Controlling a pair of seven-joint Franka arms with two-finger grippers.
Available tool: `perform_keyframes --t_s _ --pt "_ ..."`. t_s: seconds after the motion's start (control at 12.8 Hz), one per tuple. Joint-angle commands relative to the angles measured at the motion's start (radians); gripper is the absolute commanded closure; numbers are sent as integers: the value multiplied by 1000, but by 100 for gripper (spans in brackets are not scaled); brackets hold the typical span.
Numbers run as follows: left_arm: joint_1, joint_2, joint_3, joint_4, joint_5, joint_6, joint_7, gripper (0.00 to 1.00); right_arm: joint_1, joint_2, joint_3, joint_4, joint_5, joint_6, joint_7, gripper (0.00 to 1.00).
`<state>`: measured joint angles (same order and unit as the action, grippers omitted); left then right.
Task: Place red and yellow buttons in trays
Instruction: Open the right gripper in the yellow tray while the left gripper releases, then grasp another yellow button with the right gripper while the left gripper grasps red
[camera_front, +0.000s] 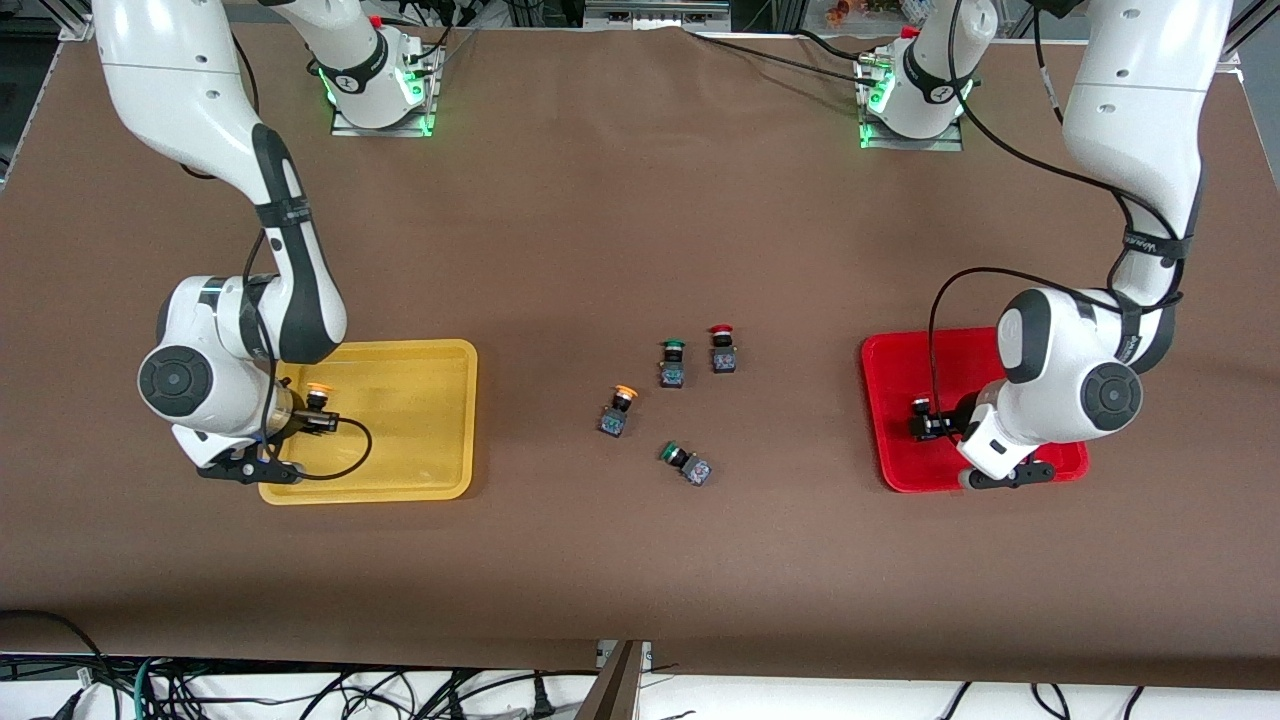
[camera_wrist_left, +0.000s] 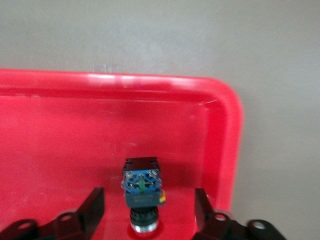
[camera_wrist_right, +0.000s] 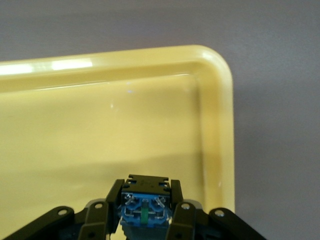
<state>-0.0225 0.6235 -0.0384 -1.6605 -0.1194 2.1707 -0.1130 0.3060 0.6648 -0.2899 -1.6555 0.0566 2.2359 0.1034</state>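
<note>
My right gripper (camera_front: 312, 418) is over the yellow tray (camera_front: 420, 420) at its right-arm end and is shut on an orange-yellow-capped button (camera_front: 318, 398). In the right wrist view its fingers (camera_wrist_right: 106, 210) clamp the button's dark base (camera_wrist_right: 145, 202) over the tray (camera_wrist_right: 100, 130). My left gripper (camera_front: 935, 425) is open over the red tray (camera_front: 890, 400). A button (camera_wrist_left: 142, 186) lies in that tray (camera_wrist_left: 60, 130) between the spread fingers (camera_wrist_left: 91, 207), touching neither. A second orange-yellow button (camera_front: 618, 408) and a red-capped button (camera_front: 722, 350) sit mid-table.
Two green-capped switches sit mid-table, one (camera_front: 672, 362) beside the red-capped button, one (camera_front: 686, 462) tipped over nearer the front camera. Brown table surface lies between the two trays. Both arm bases stand along the table's edge farthest from the front camera.
</note>
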Motion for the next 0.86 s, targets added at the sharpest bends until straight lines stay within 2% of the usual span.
perform_keyframes --t_s 0.0,0.08,0.16,0.23,0.31,0.39,0.47,0.63,0.78 --pt "-8 -126 -11 -4 0 -118 -7 0 10 -20 12 -99 40 96 -2 100" --pt "-11 -149 -35 11 -2 -184 -20 0 8 -19 12 -99 75 97 -14 100" --pt "-14 -169 -47 27 -2 -256 -52 0 8 -11 12 -99 83 99 -33 100" --pt "-16 -179 -90 33 -2 -299 -100 0 8 -8 12 -99 85 105 -51 100" --pt "-19 -179 -135 37 3 -302 -182 0 8 -8 12 -98 85 105 -60 84" --pt "-22 -176 -174 39 9 -301 -256 0 4 -8 12 -86 85 105 -62 16" --pt "-34 -168 -213 38 12 -299 -305 0 4 -13 12 -57 86 97 -63 0" --pt "-126 -130 -215 39 10 -261 -384 0 11 -16 32 29 110 58 -54 0" --pt "-181 -87 -216 38 12 -171 -476 0 18 -11 41 92 193 5 -1 0"
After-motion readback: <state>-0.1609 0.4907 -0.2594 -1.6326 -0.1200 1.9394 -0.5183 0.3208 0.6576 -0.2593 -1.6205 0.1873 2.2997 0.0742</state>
